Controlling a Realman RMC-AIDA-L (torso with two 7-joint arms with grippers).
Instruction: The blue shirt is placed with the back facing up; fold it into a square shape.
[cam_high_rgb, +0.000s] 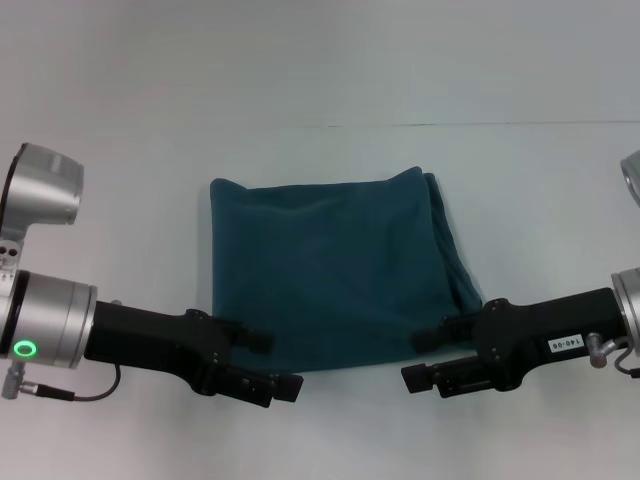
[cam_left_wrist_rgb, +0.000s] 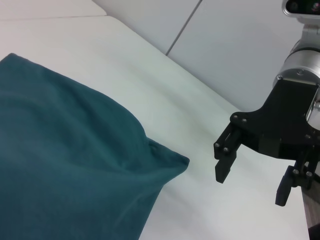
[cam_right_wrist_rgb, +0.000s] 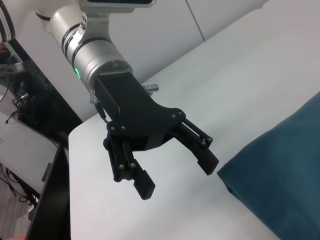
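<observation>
The blue shirt (cam_high_rgb: 335, 265) lies folded into a rough square on the white bench (cam_high_rgb: 320, 90), plain fabric up, its layered edges bunched along the side nearer the right claw (cam_high_rgb: 425, 360). Both arms reach in low over the bench from the left and right, their claws pointing toward each other with the shirt's near hem between and just beyond them. The left claw (cam_high_rgb: 272, 365) hovers at the shirt's near left corner, its upper finger close against the hem; whether it touches the cloth cannot be told. Seen from the right wrist, this claw (cam_right_wrist_rgb: 175, 170) is released, its two black fingers (cam_right_wrist_rgb: 142, 187) spread wide with nothing between them and the shirt's edge (cam_right_wrist_rgb: 280, 185) lying just beside the nearer tip. The right claw sits at the shirt's near right corner, one finger overlapping the hem in the head view. From the left wrist, that claw (cam_left_wrist_rgb: 252, 177) hangs above bare bench, likewise released and holding nothing, a clear gap separating it from the shirt's pointed corner (cam_left_wrist_rgb: 172, 160). The shirt (cam_left_wrist_rgb: 65, 160) rests slack and puffed, with soft creases running across its top layer.
</observation>
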